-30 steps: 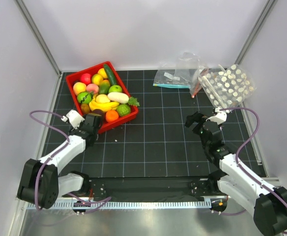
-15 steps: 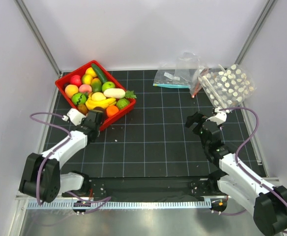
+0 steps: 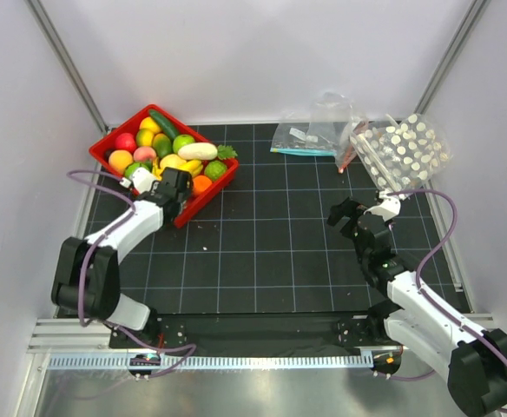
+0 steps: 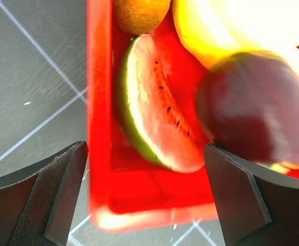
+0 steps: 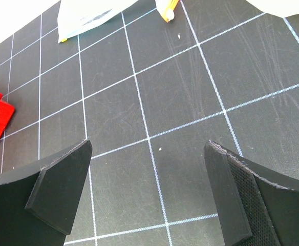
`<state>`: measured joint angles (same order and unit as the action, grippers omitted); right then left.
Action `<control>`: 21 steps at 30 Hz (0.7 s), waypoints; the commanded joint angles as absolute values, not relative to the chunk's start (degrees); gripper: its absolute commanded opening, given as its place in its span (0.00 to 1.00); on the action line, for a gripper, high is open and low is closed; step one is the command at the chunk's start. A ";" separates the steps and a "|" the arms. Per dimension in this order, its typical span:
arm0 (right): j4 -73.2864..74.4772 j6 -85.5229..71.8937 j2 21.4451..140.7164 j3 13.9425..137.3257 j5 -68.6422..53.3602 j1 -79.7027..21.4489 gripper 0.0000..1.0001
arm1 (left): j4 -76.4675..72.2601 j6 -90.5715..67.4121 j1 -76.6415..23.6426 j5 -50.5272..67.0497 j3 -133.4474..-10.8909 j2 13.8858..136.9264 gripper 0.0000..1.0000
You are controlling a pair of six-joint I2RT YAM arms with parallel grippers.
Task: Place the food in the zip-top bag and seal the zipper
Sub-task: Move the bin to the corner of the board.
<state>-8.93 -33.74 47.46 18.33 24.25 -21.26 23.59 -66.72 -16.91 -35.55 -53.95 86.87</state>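
Clear zip-top bag [image 3: 330, 109] crumpled; zipper [image 3: 347, 154] runs left-right, slightly diagonal.

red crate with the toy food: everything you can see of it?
The red crate is a shallow rectangular tray, glossy plastic by its look, with low walls. It sits flat on the black gridded mat at far left, turned diagonally to the grid. Toy food fills it. The open left gripper straddles its near wall; contact cannot be told.
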 commanded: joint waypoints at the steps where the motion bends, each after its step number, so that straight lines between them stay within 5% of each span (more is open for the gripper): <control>1: -10.46 -32.35 46.67 19.60 25.05 -21.44 1.00 | 24.61 -63.91 -16.88 -34.90 -50.73 79.82 1.00; 9: -12.39 -30.67 46.41 18.63 22.50 -21.45 1.00 | 23.39 -55.56 -19.15 -28.92 -44.56 65.15 1.00; 16: -13.71 -29.71 46.84 18.19 20.13 -21.45 0.99 | 6.08 -40.35 -24.68 -8.47 -38.68 60.11 1.00; 21: -14.68 -28.22 46.85 17.93 18.02 -21.45 0.99 | 2.39 -32.10 -34.44 -14.76 -40.25 66.00 1.00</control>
